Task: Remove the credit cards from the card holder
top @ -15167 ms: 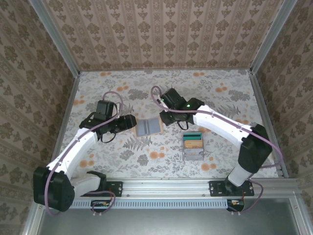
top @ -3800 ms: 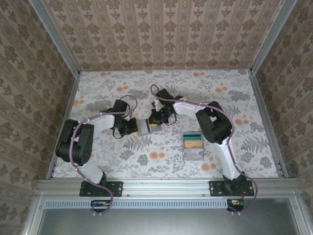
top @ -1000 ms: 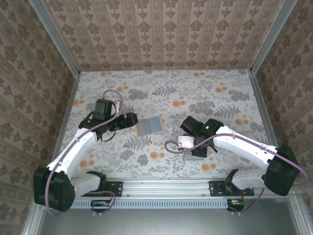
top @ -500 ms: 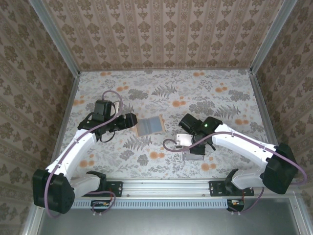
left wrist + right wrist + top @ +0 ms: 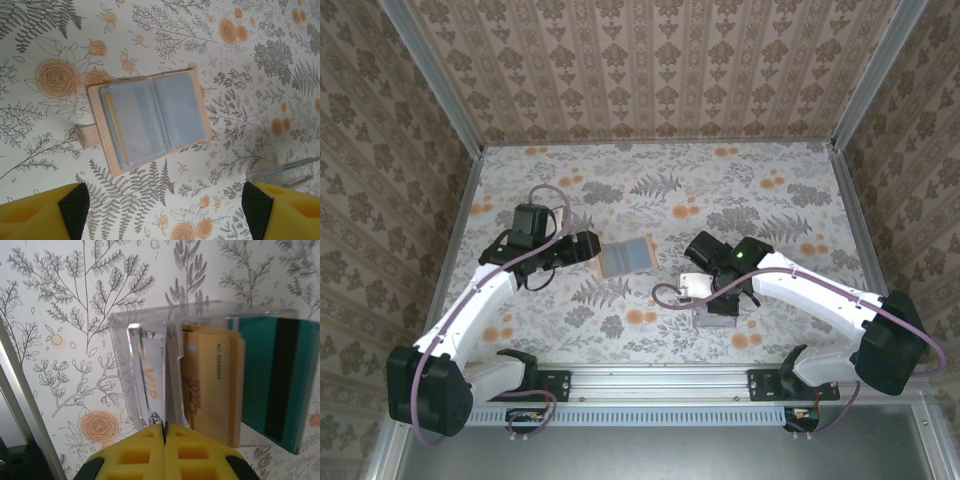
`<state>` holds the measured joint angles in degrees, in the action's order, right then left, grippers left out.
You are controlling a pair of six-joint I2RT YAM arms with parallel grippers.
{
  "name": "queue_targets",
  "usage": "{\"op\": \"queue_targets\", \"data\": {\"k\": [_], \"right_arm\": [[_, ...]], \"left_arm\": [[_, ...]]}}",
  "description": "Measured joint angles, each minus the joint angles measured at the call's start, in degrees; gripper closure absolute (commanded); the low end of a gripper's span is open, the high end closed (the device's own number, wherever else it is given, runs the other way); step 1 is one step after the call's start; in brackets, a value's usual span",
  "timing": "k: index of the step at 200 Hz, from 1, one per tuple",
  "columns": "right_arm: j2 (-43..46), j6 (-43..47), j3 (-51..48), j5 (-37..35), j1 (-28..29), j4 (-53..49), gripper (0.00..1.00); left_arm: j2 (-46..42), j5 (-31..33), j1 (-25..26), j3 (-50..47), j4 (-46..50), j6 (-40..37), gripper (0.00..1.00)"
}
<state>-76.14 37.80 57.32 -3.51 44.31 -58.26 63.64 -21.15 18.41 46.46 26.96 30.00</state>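
Observation:
The card holder point(image 5: 172, 107) lies open on the floral table, tan rim around a grey-blue lining, also seen from above point(image 5: 625, 257). A yellow card edge point(image 5: 114, 126) shows in its left pocket. My left gripper point(image 5: 165, 215) hovers open just near of it, nothing between its fingers; in the top view the left gripper point(image 5: 586, 246) sits left of the holder. My right gripper point(image 5: 164, 429) is shut on a thin pale credit card point(image 5: 173, 380) seen edge-on, standing inside the clear box point(image 5: 122, 360). A gold card point(image 5: 210, 375) and a teal card point(image 5: 272, 385) stand in that box.
The clear box point(image 5: 718, 312) sits near the front right of the table under my right gripper point(image 5: 706, 290); its corner point(image 5: 285, 172) shows in the left wrist view. A metal rail point(image 5: 660, 380) runs along the near edge. Patterned walls enclose the table.
My right gripper has shifted toward the near edge and to the right, over the clear box, still shut. The left arm and the card holder have stayed put.

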Motion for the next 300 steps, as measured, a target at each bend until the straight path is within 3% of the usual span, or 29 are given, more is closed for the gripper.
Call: {"op": "queue_targets", "data": {"k": [35,52,95,117,129,182,229,300], "right_arm": [[0.0,0.0,-2.6,0.5,0.0,0.0,1.0],[0.0,0.0,-2.8,0.5,0.0,0.6,0.65],[0.0,-0.9,-2.8,-0.4,-0.1,3.0,0.59],[-0.4,-3.7,-1.8,-1.0,-0.4,4.1,0.61],[-1.1,-5.4,-0.2,-1.1,-0.6,4.6,0.63],[-4.0,-19.5,7.4,-0.3,-0.8,9.2,0.69],[-16.6,-38.9,19.2,3.7,-0.8,12.3,1.0],[-33.3,-59.3,27.1,8.9,-1.6,16.8,1.0]], "left_arm": [[0.0,0.0,-0.2,0.0,0.1,0.0,0.17],[0.0,0.0,-0.2,0.0,0.1,0.0,0.16],[0.0,0.0,-0.5,0.0,0.1,0.0,0.16],[0.0,0.1,-0.5,0.0,0.1,0.0,0.16],[0.0,0.2,-0.5,0.0,0.2,-0.1,0.0],[0.3,0.1,-0.5,-0.7,0.0,0.0,0.0],[3.2,-0.5,-0.5,-0.9,-0.3,0.0,0.0],[5.4,-2.1,-0.5,-2.1,-1.9,3.9,0.17]]}}
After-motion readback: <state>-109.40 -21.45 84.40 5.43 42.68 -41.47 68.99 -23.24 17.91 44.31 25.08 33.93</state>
